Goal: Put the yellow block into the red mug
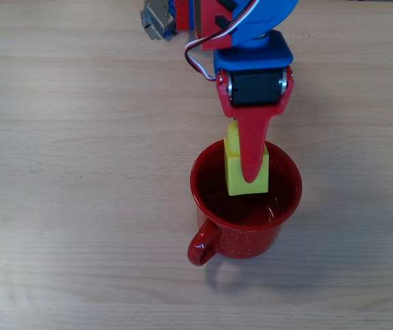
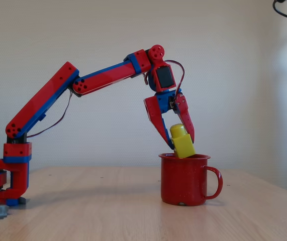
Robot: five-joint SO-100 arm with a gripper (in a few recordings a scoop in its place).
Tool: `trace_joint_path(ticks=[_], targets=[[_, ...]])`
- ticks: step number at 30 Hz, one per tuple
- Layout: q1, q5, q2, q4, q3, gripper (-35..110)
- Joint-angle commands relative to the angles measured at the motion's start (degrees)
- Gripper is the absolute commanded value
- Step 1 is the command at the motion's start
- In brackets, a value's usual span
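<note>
A: Start from the overhead view. Where is everything against the red mug [image 1: 246, 206]?

B: The mug stands on the wooden table [image 1: 72, 172] with its handle pointing toward the lower left of the picture. The yellow block [image 1: 241, 172] hangs over the upper part of the mug's opening, its top end reaching just past the far rim. A red pointed finger [image 1: 252, 148] lies across the block's face, so the gripper [image 1: 248, 161] is clamped on it. The arm comes in from the picture's top edge, beyond the mug.

A: And the fixed view from the side?

B: There the block [image 2: 182, 141] sits tilted between the two fingers, stud up and leaning left, its lower corner right at the level of the mug's [image 2: 184, 179] rim, or just dipping inside; I can't tell which. The gripper [image 2: 181, 145] points down into the mouth, jaws closed around the block. The handle shows on the mug's right side. The arm's base stands well to the left of the mug.

A: So which step is this?

B: I'd judge it the final placement: carrying looks done, and the block is poised above the opening but not yet let go.

A: What does the next move need?

B: Probably just spreading the fingers. The block is well within the rim in the overhead view, so it should fall inside. Being tilted, it may knock the near wall as it falls; lowering a touch first would soften that.
</note>
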Motion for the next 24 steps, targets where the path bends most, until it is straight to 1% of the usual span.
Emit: trace_joint_path(ticks=[1, 3, 7, 11, 18, 24], targets=[[-1.41, 0.7, 2.72, 0.44, -4.04, 0], [-1.41, 0.7, 2.46, 0.62, -3.96, 2], [-1.41, 0.79, 2.29, 1.32, -3.96, 19], [-1.41, 0.44, 2.29, 1.58, -3.96, 28], [-1.05, 0.0, 2.64, 1.67, -3.96, 32], [-0.97, -0.44, 3.25, 1.76, -3.96, 31]])
